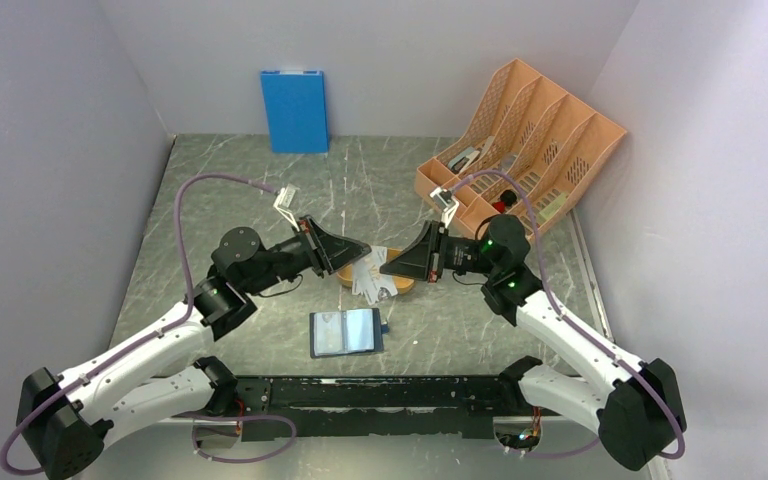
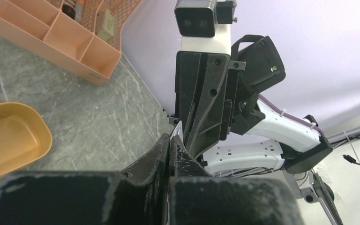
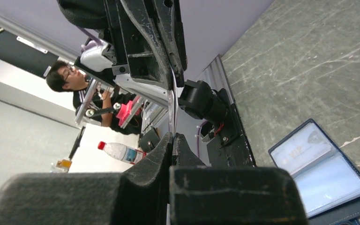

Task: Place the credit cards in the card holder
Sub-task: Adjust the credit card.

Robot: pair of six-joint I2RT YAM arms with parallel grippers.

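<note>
left fingers + right fingers clamped on credit card (edge-on) | card holder open on marbled table | lilac walls

top cam: high, rear, down on table | wrist cams: close-in, facing each other

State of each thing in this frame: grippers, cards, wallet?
left gripper: shut on the held credit card.
right gripper: shut on the same card.
held credit card: in the air, pinched from both ends.
card holder: open flat on the table.
loose cards: lying on the orange tray.
</note>
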